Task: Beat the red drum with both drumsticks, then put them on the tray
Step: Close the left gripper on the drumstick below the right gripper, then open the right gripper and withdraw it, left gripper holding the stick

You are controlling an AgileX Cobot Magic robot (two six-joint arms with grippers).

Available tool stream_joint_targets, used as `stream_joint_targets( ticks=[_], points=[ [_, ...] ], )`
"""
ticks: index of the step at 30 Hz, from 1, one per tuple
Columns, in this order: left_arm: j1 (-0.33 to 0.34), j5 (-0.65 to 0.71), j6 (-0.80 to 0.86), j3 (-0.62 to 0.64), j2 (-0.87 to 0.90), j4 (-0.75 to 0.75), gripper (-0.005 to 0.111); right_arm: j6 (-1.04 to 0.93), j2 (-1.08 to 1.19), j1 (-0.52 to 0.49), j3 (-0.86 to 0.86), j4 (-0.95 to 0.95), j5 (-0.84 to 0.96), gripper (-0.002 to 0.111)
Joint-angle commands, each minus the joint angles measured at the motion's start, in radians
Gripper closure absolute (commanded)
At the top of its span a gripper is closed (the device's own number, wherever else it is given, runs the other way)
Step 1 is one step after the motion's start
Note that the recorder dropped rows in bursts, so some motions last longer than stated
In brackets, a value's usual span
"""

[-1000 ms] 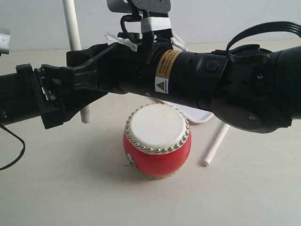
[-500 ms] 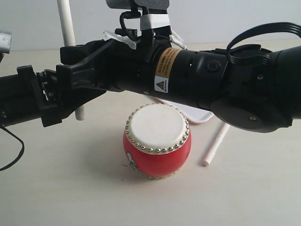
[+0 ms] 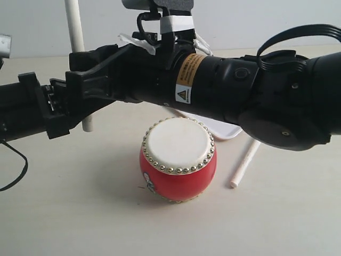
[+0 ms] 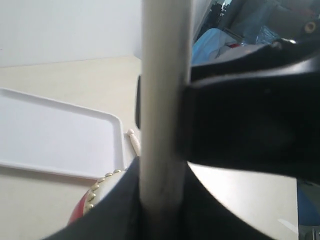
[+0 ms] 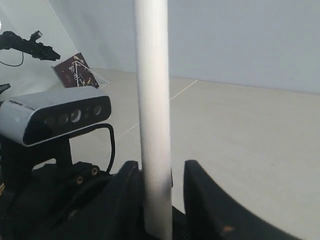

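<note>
One drumstick [image 3: 75, 26] upright, upper left, clamped in left jaws; right jaws: opening. 2nd drumstick [image 3: 242, 162] lies right of red drum [image 3: 178, 160], nr tray [image 3: 226, 130]. Prob light, stiff, slick: grip mid-shaft.

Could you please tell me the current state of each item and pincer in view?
Red drum: upright on the table, nothing touching it.
Held drumstick: upright, lifted off the table.
Other drumstick: lying on the table, apart from the drum.
Tray: flat, with nothing on the part that shows.
Right pincer: opening around the held drumstick.
Left pincer: apparently shut on the same drumstick.
</note>
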Motion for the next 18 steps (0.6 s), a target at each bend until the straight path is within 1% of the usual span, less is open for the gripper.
stream_joint_targets(
  ticks=[1,5,8,11,15,18],
  points=[
    [-0.002,0.009,-0.006,-0.009,-0.001,-0.023,0.107,-0.026,-0.009,0.001,0.005,0.014,0.007,0.063],
    [-0.002,0.027,-0.006,-0.009,-0.001,-0.023,0.107,-0.031,-0.041,0.001,0.005,0.02,0.008,0.055],
    [0.01,0.029,-0.011,-0.009,-0.001,-0.023,0.107,-0.027,-0.092,0.001,0.005,0.02,0.052,0.054],
    [0.036,0.029,-0.039,-0.009,-0.001,-0.014,0.107,-0.036,-0.163,0.001,0.005,0.02,0.189,0.054],
    [0.07,0.023,-0.043,-0.009,-0.001,0.013,0.107,-0.116,-0.278,0.001,0.006,0.02,0.438,0.054],
    [0.088,0.023,-0.043,-0.009,-0.001,0.017,0.107,-0.164,-0.378,0.001,0.007,0.02,0.588,0.054]
  ],
)
